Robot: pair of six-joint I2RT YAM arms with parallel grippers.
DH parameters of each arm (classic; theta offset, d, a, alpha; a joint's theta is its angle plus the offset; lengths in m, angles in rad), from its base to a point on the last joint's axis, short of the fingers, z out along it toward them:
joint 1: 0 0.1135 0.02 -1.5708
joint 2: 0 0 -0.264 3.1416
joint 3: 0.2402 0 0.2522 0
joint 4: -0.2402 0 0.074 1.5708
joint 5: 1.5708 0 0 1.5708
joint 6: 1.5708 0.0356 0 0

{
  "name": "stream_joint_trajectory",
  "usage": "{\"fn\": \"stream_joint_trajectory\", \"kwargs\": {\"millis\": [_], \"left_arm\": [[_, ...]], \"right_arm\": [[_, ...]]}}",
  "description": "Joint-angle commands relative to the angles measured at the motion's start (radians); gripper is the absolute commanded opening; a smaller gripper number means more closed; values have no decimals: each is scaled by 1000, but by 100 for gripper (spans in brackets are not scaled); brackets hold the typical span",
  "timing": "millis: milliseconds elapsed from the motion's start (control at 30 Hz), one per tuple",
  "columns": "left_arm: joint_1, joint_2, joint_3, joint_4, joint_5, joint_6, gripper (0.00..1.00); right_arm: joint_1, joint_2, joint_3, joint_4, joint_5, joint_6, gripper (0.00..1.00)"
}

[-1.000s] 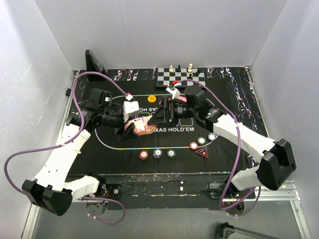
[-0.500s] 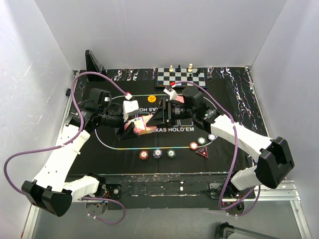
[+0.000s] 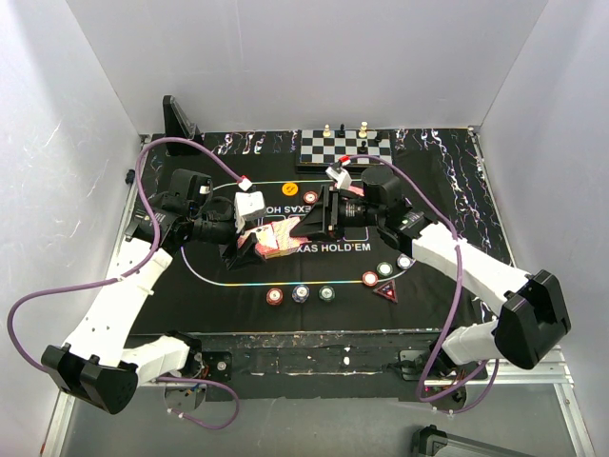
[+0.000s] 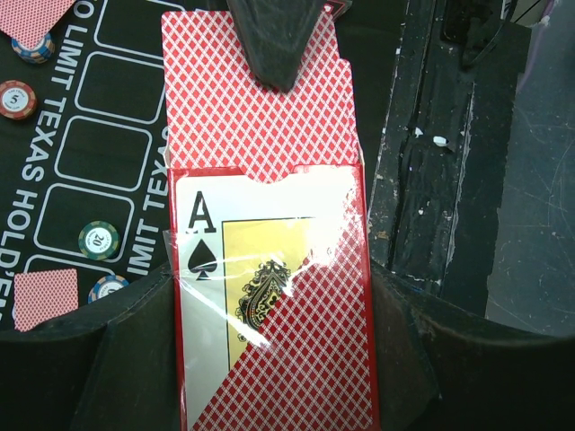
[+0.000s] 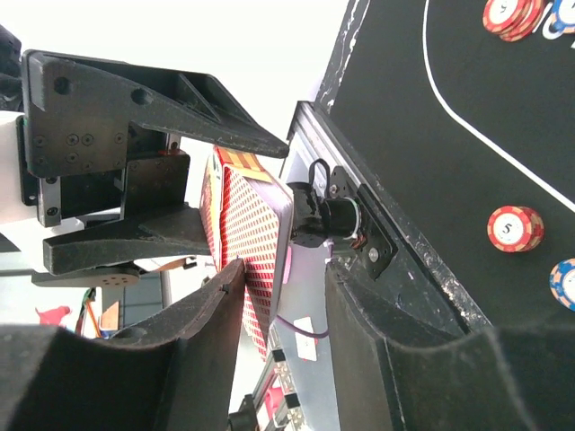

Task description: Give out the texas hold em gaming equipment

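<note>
Top external: left gripper (image 3: 252,246) clamps the box (image 3: 273,244) at the centre of the mat (image 3: 333,267); right gripper (image 3: 304,227) meets it from 3 o'clock; six chips (image 3: 301,293) arc from 6 to 4 o'clock, one orange chip (image 3: 290,188) at 12, one marker (image 3: 385,291) at 5; chips look placed.

Left wrist: cards (image 4: 256,117) stick out of the box toward 12, a right finger (image 4: 274,45) over them; two loose cards (image 4: 45,301) lie face down at 9 and 11; dealing looks barely begun.

Right wrist: jaws stand apart astride the cards' end, not yet pinching, I judge.
</note>
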Motion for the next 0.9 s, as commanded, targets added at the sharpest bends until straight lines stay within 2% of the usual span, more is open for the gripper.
{"fn": "stream_joint_trajectory", "kwargs": {"millis": [0,133,333,433,567,867], "left_arm": [[3,-34,13,52,62,-11,0],[3,-34,19,55,61,-11,0],[3,-31,16,55,61,-9,0],[1,-29,16,55,61,-9,0],[3,-32,16,52,59,-7,0],[3,-34,17,43,61,-4,0]], "right_arm": [[-21,-46,-15,27,3,6,47],[-38,-64,-27,17,5,6,43],[-69,-107,-44,13,7,18,14],[-83,-129,-41,-7,13,17,7],[-129,-170,-45,-52,13,-3,1],[-331,-304,-120,-248,-23,-92,1]]}}
